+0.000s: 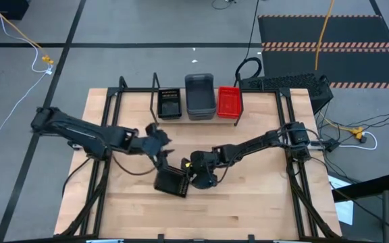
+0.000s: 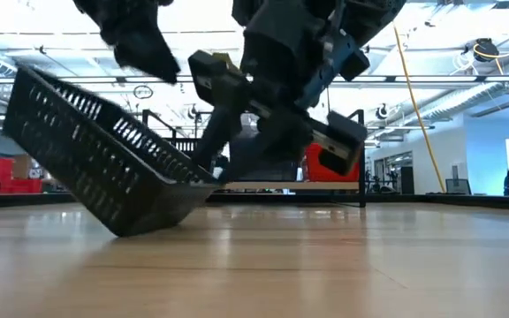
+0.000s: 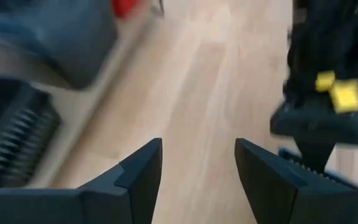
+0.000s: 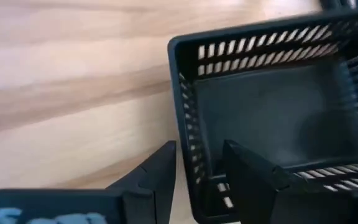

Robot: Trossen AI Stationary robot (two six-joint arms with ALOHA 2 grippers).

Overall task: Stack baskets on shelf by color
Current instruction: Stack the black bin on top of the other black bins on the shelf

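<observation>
Our right gripper [image 4: 197,168] is part open astride the side wall of one black basket [image 1: 172,181], tilted up on the tabletop [image 1: 248,196] mid-table; our left gripper [image 3: 197,168], beside it, hangs released. On the shelf [image 1: 258,101] we count one black basket [image 1: 169,104], one grey stack [image 1: 200,96] and one red basket [image 1: 229,101]; we read no writing.

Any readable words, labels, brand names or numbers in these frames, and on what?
None can be read.
Right hand, part open astride the black basket's wall: pale marks on its body, too blurred to read.
Yellow tag on the right arm: no legible print.
</observation>
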